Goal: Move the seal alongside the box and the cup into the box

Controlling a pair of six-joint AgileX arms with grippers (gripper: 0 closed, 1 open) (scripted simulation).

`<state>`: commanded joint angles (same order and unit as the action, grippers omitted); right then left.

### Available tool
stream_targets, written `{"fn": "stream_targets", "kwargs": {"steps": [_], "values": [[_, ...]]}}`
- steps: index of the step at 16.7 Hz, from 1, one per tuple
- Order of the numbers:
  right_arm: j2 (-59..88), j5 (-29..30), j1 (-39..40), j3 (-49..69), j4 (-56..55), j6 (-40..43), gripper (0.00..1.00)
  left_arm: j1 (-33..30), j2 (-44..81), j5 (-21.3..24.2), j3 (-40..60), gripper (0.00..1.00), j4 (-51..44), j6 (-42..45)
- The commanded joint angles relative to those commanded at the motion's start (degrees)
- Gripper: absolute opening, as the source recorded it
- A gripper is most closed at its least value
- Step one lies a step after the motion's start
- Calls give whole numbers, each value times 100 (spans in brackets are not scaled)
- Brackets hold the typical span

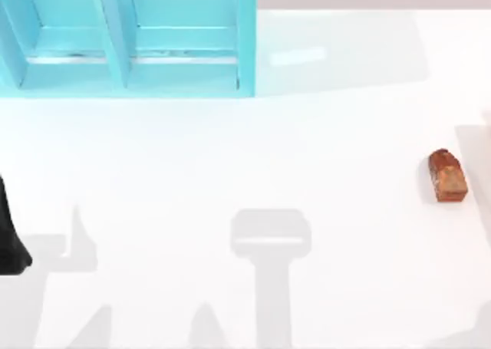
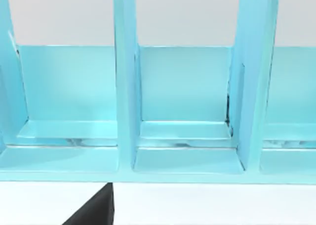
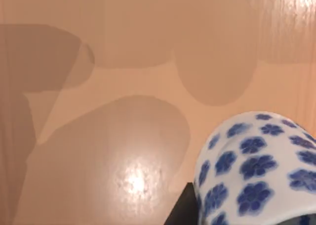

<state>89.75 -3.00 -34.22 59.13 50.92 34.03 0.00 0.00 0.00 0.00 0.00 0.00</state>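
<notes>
The seal (image 1: pixel 447 176), a small reddish-brown block, lies on the white table at the far right, with no gripper near it. The cup (image 3: pixel 256 170), white with blue flowers, hangs close to the right wrist camera above a glossy tan surface (image 3: pixel 123 136), which may be the box's inside. A dark finger (image 3: pixel 178 212) of my right gripper presses against the cup's side. My left arm (image 1: pixel 9 238) sits parked at the table's left edge, and a dark part of its gripper (image 2: pixel 94 211) faces the shelf.
A turquoise shelf unit (image 1: pixel 126 38) with upright dividers stands at the back left of the table, and the left wrist view looks into its compartments (image 2: pixel 185 136). White table (image 1: pixel 253 157) lies between the shelf and the seal.
</notes>
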Motion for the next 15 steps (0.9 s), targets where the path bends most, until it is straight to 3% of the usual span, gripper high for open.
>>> {"fn": "stream_targets", "kwargs": {"steps": [8,15], "values": [[100,280,-17,-478,258,-25,0,0,0,0,0,100,0,0],[100,280,-17,-478,258,-25,53,0,0,0,0,100,0,0]]}}
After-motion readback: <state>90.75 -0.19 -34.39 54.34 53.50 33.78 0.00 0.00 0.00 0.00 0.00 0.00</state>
